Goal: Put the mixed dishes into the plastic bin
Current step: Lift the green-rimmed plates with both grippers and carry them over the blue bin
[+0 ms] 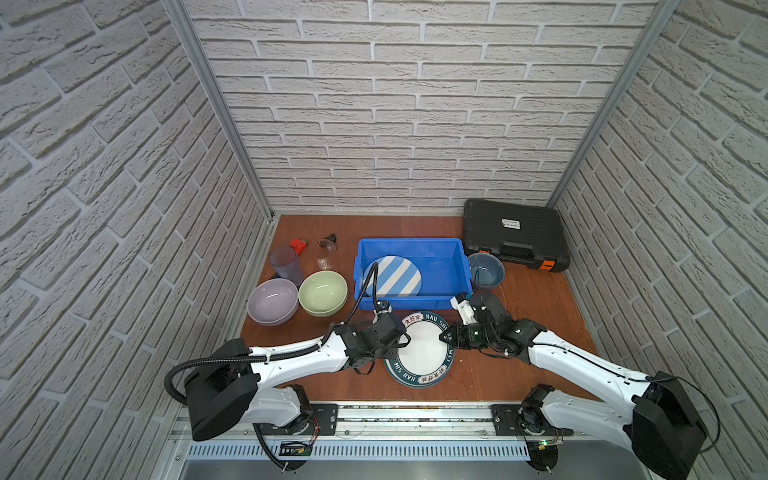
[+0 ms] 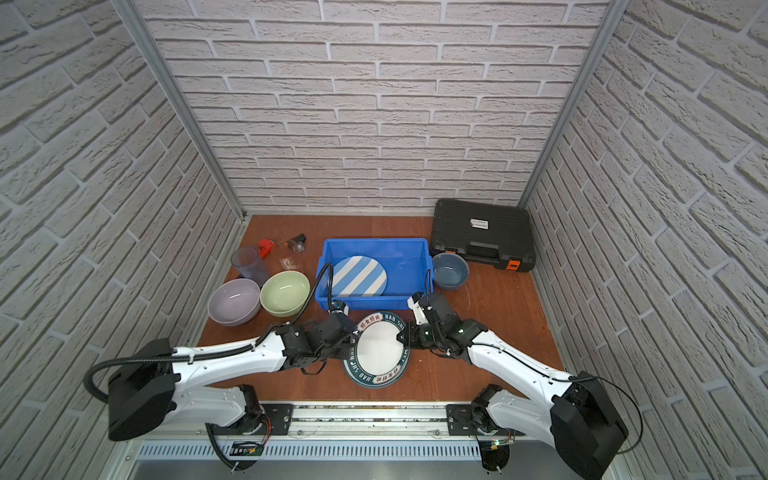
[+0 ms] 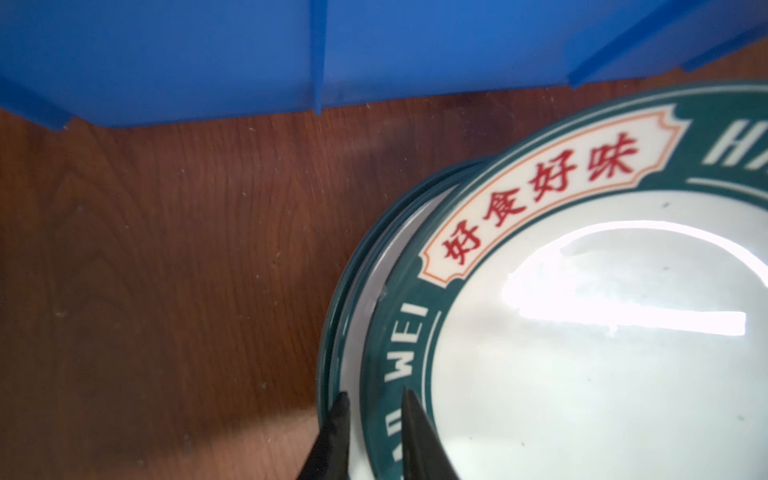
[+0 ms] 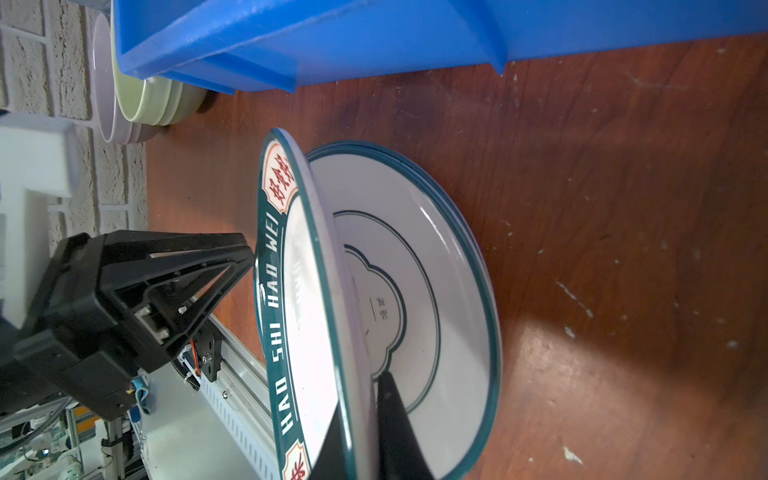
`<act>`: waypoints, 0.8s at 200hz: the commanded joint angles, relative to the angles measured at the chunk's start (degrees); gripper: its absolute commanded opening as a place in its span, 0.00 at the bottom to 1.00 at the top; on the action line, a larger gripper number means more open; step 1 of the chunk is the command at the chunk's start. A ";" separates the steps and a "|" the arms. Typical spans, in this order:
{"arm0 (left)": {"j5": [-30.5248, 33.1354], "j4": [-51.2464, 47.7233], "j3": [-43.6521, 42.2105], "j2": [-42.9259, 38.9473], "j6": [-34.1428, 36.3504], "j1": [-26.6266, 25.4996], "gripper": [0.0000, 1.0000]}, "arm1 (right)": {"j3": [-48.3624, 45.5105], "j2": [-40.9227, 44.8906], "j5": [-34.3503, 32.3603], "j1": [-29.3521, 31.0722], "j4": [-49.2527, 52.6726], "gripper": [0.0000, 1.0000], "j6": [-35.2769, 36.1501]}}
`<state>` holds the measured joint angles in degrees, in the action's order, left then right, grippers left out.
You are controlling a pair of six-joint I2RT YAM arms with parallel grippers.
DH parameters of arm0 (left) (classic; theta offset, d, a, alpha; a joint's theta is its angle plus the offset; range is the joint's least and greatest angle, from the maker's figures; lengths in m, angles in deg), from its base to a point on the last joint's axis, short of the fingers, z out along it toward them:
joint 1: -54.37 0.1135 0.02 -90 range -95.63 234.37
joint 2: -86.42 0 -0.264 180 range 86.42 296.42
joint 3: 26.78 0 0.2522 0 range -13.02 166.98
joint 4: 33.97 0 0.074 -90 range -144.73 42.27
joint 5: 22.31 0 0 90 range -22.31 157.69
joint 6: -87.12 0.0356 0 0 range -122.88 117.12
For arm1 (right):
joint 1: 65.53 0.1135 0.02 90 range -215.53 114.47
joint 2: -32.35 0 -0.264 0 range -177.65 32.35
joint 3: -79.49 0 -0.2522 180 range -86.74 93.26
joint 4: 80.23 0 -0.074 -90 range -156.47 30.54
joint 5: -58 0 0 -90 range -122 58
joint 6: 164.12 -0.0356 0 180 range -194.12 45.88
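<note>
Right wrist view: our right gripper [image 4: 359, 409] pinches the tilted teal-rimmed plate [image 4: 307, 332]; we cannot tell whether our left gripper [image 3: 374, 395] grips.

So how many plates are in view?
3: striped plate in the bin, teal-rimmed plate tilted up in the right end effector, second teal-rimmed plate flat beneath it. More may hide underneath.
</note>
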<state>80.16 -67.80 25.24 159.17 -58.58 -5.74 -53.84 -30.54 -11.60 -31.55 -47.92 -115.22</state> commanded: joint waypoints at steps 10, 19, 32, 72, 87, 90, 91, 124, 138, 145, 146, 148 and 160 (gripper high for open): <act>1.93 -5.44 2.03 -3.89 0.31 0.70 0.34 | 2.99 1.57 0.68 0.41 2.12 0.06 3.29; 2.34 -6.99 2.46 -5.07 0.46 1.00 0.38 | 3.96 1.78 0.83 0.40 3.58 0.06 4.38; 2.85 -9.36 3.08 -7.19 0.79 1.93 0.43 | 5.69 2.37 1.24 0.41 6.06 0.06 6.00; -0.89 -14.99 5.09 -15.30 4.37 11.41 0.49 | 13.23 3.22 2.67 0.38 12.94 0.06 10.27; -3.93 -15.63 5.91 -17.63 6.92 16.43 0.51 | 16.18 2.97 2.84 0.39 14.55 0.06 11.11; -4.43 -15.81 6.09 -17.99 7.45 17.64 0.52 | 16.71 2.88 2.80 0.40 14.85 0.06 11.17; -4.54 -15.88 6.19 -18.08 7.63 18.01 0.53 | 16.91 2.83 2.76 0.39 14.89 0.06 11.20; -9.68 -17.11 9.33 -17.55 13.51 27.83 0.62 | 23.60 0.83 0.87 -0.20 17.37 0.06 12.49; -11.81 -16.22 10.54 -16.00 15.12 31.01 0.63 | 26.43 -0.90 0.32 -0.95 17.15 0.06 12.64; -12.62 -15.65 11.15 -14.96 15.75 32.21 0.63 | 27.88 -1.89 0.07 -1.47 17.15 0.06 12.69; -12.67 -15.59 11.23 -14.81 15.77 32.32 0.63 | 28.12 -2.06 0.03 -1.55 17.14 0.06 12.70; -12.85 -15.34 11.42 -14.52 15.93 32.65 0.63 | 28.52 -2.41 0.00 -1.72 17.10 0.06 12.67; -13.77 -14.20 12.62 -12.55 16.62 34.18 0.62 | 31.06 -4.37 -0.51 -2.60 16.54 0.06 12.64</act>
<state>70.43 -83.50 35.38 143.76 -46.16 25.82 -27.63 -32.23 -11.55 -32.56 -29.17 -103.59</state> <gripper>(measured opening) 0.627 0.098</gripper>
